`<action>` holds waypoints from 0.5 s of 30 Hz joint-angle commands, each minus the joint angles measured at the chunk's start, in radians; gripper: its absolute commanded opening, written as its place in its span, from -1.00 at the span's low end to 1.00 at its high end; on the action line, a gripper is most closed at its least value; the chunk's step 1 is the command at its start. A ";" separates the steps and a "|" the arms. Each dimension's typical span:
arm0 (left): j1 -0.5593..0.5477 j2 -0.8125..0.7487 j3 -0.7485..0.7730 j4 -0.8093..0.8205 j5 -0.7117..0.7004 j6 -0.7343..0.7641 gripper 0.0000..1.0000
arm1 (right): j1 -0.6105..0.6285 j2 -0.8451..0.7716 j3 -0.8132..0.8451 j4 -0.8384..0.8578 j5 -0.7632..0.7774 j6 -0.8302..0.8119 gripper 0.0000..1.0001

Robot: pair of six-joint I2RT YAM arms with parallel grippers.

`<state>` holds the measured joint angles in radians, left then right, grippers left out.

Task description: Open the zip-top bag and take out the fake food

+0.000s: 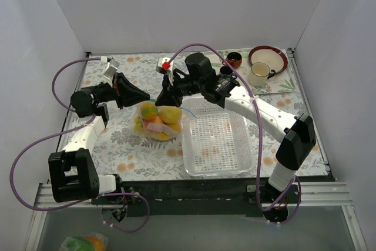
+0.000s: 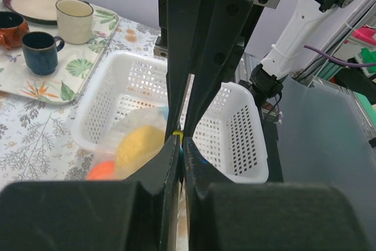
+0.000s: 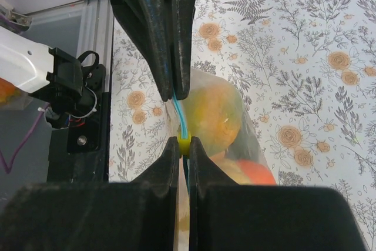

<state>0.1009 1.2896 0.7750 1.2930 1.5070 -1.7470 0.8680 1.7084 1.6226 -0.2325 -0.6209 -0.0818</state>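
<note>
Clear plastic zip-top bag (image 1: 157, 124) hangs above the tabletop (image 1: 120, 145), at nine o'clock from the white basket (image 1: 220, 133). Left tool (image 1: 143, 99) and right tool (image 1: 161, 99) are both clamped on its blue zip strip (image 3: 176, 113) at twelve o'clock. The mouth looks unopened, with the fake food (image 1: 170, 113) all inside.
</note>
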 commanded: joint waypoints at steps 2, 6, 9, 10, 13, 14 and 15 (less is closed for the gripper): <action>-0.004 0.000 0.015 0.420 0.289 -0.002 -1.00 | 0.000 -0.024 0.036 0.047 0.006 -0.013 -0.97; -0.006 0.000 0.007 0.419 0.289 -0.014 -0.98 | -0.004 -0.036 0.025 0.053 0.015 -0.022 -0.97; -0.004 -0.006 0.003 0.407 0.289 -0.028 0.10 | -0.007 -0.032 0.031 0.050 0.007 -0.022 -0.97; -0.004 -0.007 0.003 0.405 0.289 -0.028 0.21 | -0.006 -0.029 0.036 0.048 0.004 -0.022 -0.97; -0.004 -0.006 0.006 0.404 0.288 -0.028 0.27 | -0.006 -0.030 0.037 0.048 0.001 -0.022 -0.97; -0.006 -0.004 0.006 0.402 0.288 -0.025 0.25 | -0.006 -0.030 0.037 0.048 0.004 -0.024 -0.97; -0.006 -0.003 0.009 0.402 0.288 -0.023 0.22 | -0.006 -0.033 0.037 0.047 0.003 -0.026 -0.97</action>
<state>0.1009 1.2968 0.7750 1.2949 1.5040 -1.7710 0.8650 1.7084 1.6222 -0.2363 -0.6075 -0.0975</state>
